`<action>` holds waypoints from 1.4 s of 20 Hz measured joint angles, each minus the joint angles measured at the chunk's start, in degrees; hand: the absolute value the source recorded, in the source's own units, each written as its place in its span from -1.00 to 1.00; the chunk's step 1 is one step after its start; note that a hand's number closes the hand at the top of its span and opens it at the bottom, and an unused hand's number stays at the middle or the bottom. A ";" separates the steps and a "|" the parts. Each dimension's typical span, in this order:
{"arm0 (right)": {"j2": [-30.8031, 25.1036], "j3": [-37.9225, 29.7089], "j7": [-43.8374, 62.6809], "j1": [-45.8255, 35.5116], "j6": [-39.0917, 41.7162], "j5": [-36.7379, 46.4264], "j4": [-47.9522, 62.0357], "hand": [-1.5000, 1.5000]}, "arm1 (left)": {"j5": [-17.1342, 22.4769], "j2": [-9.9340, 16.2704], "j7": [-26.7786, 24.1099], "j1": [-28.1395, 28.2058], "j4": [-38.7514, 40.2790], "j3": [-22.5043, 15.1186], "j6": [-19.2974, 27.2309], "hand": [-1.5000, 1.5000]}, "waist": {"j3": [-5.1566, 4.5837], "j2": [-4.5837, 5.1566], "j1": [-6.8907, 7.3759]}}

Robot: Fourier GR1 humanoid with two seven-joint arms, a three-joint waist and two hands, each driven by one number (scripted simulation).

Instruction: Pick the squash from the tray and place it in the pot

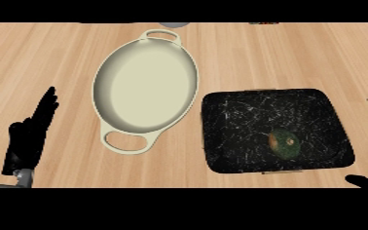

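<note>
Squash (285, 145): lying in tray (237, 107), right of pot (115, 73); pot holds nothing. Nothing lifted yet. My left hand (32, 131) rests open left of pot; right hand (357, 180) barely visible, fingers indeterminate.

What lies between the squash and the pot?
In the head view, only the tray's dark floor and rim, then a thin strip of bare counter, separate the squash from the pot.

On the tabletop (287, 53) the pot (146, 88) is sitting left of the tray (237, 126), their edges nearly touching. The squash (285, 144) is lying in the tray's near right part. The left hand (28, 136) is resting left of the pot
</note>
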 measured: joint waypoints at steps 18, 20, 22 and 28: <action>-8.22 17.83 43.54 -20.36 27.28 5.61 -9.21 -1.00 | -1.22 -1.13 0.75 -1.44 0.47 1.45 -2.53 0.00 | -0.04 0.29 1.59; -5.65 19.36 46.29 -23.14 29.73 6.14 -7.97 -1.00 | -1.92 -1.63 0.51 -0.69 -0.04 1.63 -2.43 0.00 | -0.03 0.24 1.43; -2.85 20.42 48.46 -25.59 31.92 7.04 -6.41 -1.00 | -1.88 -1.38 1.25 -0.77 -0.39 2.53 -3.38 0.00 | -0.01 0.21 1.24; 3.29 22.29 51.72 -28.51 35.14 13.49 -2.63 -1.00 | -2.61 -1.94 0.80 1.35 -1.75 4.75 -5.09 0.00 | 0.02 0.13 0.85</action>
